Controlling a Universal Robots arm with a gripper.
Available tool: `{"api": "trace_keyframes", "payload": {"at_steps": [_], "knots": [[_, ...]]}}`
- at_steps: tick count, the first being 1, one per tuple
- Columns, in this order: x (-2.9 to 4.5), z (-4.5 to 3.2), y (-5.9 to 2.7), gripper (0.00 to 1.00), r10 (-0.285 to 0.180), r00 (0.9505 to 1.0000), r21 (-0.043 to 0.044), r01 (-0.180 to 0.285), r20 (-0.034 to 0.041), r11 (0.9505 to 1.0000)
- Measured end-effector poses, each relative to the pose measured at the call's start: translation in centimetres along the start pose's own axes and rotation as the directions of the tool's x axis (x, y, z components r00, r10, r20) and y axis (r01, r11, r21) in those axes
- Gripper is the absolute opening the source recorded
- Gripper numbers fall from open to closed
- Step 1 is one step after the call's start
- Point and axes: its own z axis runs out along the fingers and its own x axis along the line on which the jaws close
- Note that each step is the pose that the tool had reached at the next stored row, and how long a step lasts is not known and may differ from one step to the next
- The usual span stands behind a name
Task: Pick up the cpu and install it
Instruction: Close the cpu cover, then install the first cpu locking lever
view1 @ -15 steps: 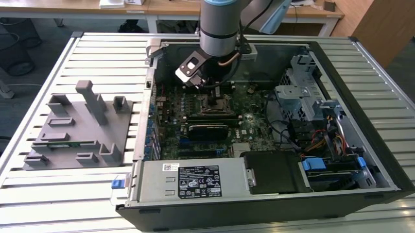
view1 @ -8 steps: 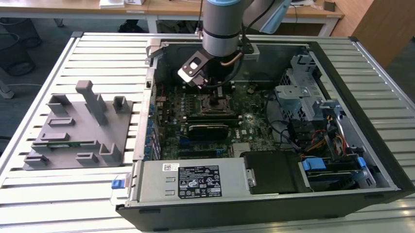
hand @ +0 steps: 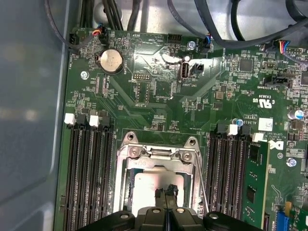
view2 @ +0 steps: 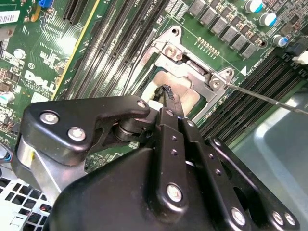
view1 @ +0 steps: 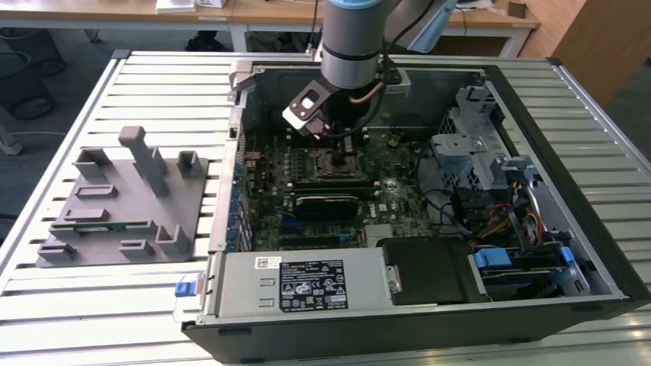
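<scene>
Your gripper is closest to the lens in both wrist views. Its dark fingertips are pressed together, and you can see nothing between them. It hangs low inside the open case, which lies on the slatted surface. The grey tray sits well away from the gripper, outside the case.

Right under the gripper is the green board, and the metal-framed socket is directly beneath the fingertips. The cpu lies flat inside that frame with its silvery top up, just below the tips. You cannot tell from these views whether the tips touch it.

By my reading the pick-up and carry are done and the chip is in the socket. The thin lever stands out to one side of the gripper, so the socket looks not yet latched. Whether the chip is fully seated is not clear.
</scene>
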Motion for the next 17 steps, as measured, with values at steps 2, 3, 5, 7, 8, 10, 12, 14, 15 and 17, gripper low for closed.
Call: {"api": "trace_keyframes", "payload": {"at_steps": [2,3,5,7,8,10,12,14,15,17], "knots": [[-0.01,0.0,0.1,0.11,0.0,1.0,0.0,0.0,0.0,1.0],[-0.01,0.0,0.14,0.11,0.0,1.0,0.0,0.0,0.0,1.0],[-0.01,0.0,0.23,0.11,0.0,1.0,0.0001,0.0,0.0,1.0],[-0.02,0.0,0.29,0.11,0.0,1.0,0.0,0.0,0.0,1.0],[-0.02,0.0,0.35,0.11,0.0,1.0,0.0001,0.0,0.0,1.0],[-0.03,0.0,0.42,0.11,0.0,1.0,0.0,0.0,-0.0001,1.0],[-0.03,0.0,0.44,0.11,0.0,1.0,0.0001,0.0,0.0,1.0],[-0.02,-0.01,0.45,0.11,0.0,1.0,0.0,0.0,0.0,1.0],[-0.02,-0.04,0.46,0.11,0.0,1.0,0.0002,0.0,0.0002,1.0],[-0.03,-0.11,0.46,0.11,0.0,1.0,0.0001,0.0,0.0001,1.0]]}}
